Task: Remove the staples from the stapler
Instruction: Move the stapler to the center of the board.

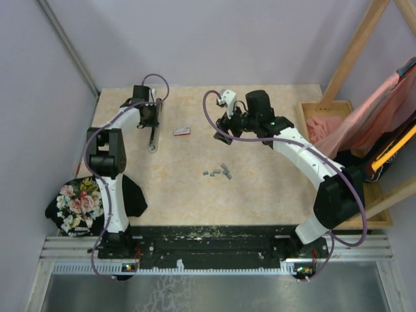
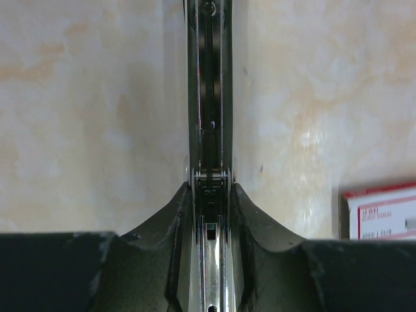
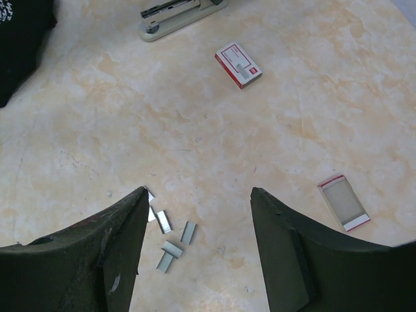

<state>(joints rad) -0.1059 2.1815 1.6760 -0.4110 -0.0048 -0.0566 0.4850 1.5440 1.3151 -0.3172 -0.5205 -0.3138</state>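
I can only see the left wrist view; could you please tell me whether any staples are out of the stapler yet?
Observer: Yes, several staples lie loose on the table, apart from the stapler.
Operator: What is the right gripper doing?
Observer: The right gripper stands open, holding nothing.
Operator: Is there anything besides the box at my edge?
Observer: An open box tray lies apart from that box.

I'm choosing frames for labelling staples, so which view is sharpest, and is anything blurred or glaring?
Right wrist: evenly lit and sharp, staples crisp. Left wrist: stapler very close and soft, its chrome glinting near the bottom edge. Top external: clear, with soft shadows, but the staples look tiny.
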